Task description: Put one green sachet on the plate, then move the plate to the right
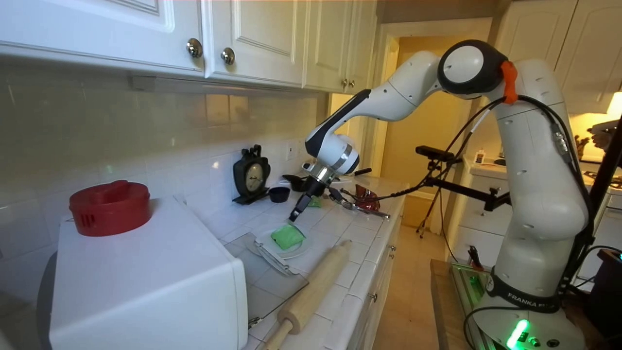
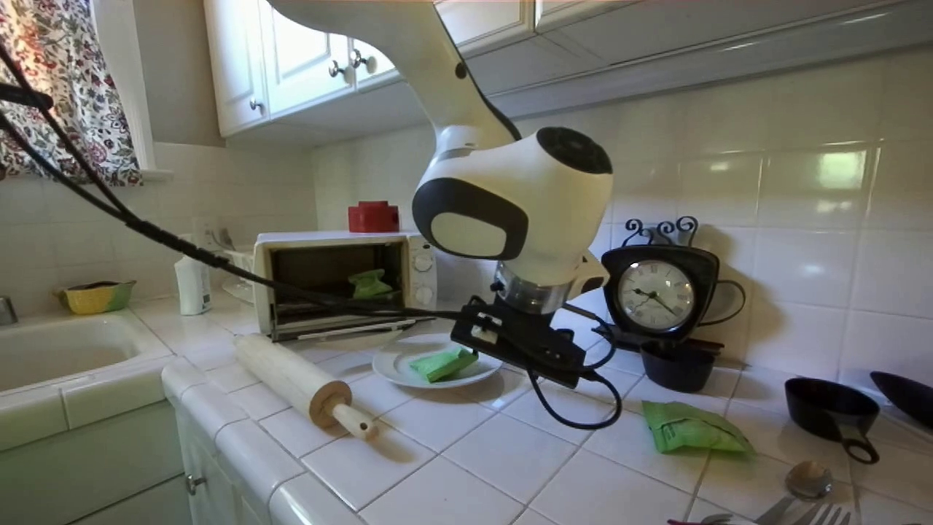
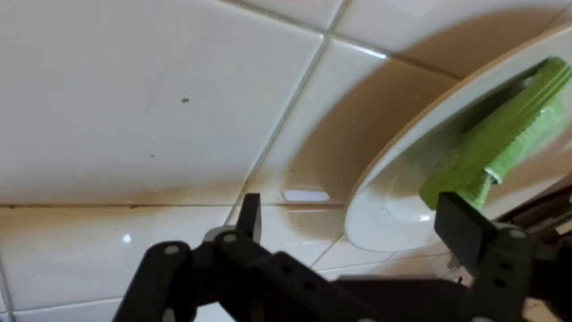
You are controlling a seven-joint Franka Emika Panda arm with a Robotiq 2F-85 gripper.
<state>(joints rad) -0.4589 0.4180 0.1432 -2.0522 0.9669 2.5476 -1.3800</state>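
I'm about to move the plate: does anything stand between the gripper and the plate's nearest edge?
Nothing visible does. The gripper is open, and in the wrist view the edge of the plate shows uncovered between its fingers. The green sachet lies farther in, one end partly hidden by a fingertip; contact can't be judged.

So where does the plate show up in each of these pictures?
In an exterior view: the plate is below centre, slightly left, up and left of the rolling pin.
In an exterior view: the plate is below centre, slightly left, right of the rolling pin.
Wrist view: at the right, cut off by the edge.
Shared landmark: the green sachet on it.
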